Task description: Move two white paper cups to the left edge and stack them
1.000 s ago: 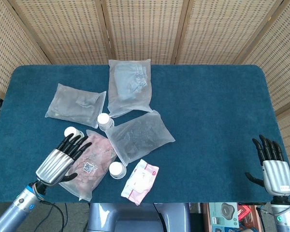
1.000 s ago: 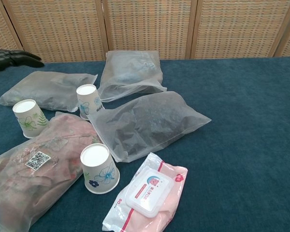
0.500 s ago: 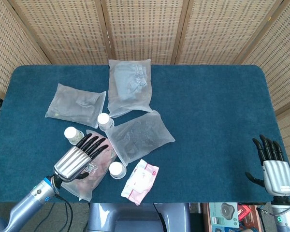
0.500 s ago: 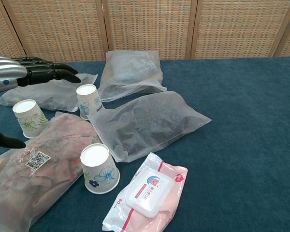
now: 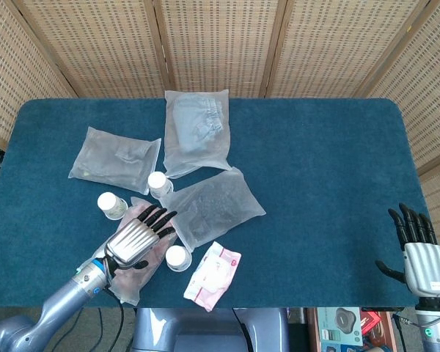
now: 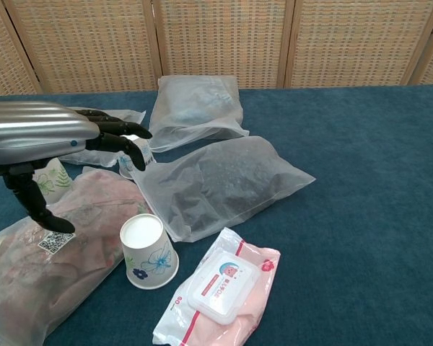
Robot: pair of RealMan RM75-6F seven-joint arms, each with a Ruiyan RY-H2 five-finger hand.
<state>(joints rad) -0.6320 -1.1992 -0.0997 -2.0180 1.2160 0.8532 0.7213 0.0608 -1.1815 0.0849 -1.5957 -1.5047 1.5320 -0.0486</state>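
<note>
**Left hand spread over the pink bag, three cups around it**

The blue table (image 5: 330, 169) carries everything, with a wicker folding screen (image 5: 220, 44) behind its far edge. Four plastic bags lie on its left half. The frosted bag of dark contents (image 5: 213, 207) sits nearest the middle, slanted, with a clear bag of pale cloth (image 5: 196, 132) beyond it and another frosted bag (image 5: 116, 159) off to the far left. Nearest the front edge is the bag of pink material (image 6: 36, 281), which bears a QR label.

The left hand (image 5: 137, 238) hangs palm down above that pink bag, fingers straight and apart, thumb dropped below, holding nothing. The right hand (image 5: 419, 251) stands at the table's front right corner, well apart from all the objects, fingers apart and pointing forward, also holding nothing.

A pink pack of wet wipes (image 5: 213, 274) lies at the front edge, just right of the pink bag.

Three white paper cups stand mouth down, each printed with a small pattern. The blue-flower cup (image 5: 177, 257) is just beside the left hand, to its right, touching the pink bag's edge. The green-leaf cup (image 5: 111, 204) is beyond the hand and to its left; in the chest view the hand covers most of it. The third cup (image 5: 159, 183) stands past the fingertips, between the pink bag and the dark-contents bag.
</note>
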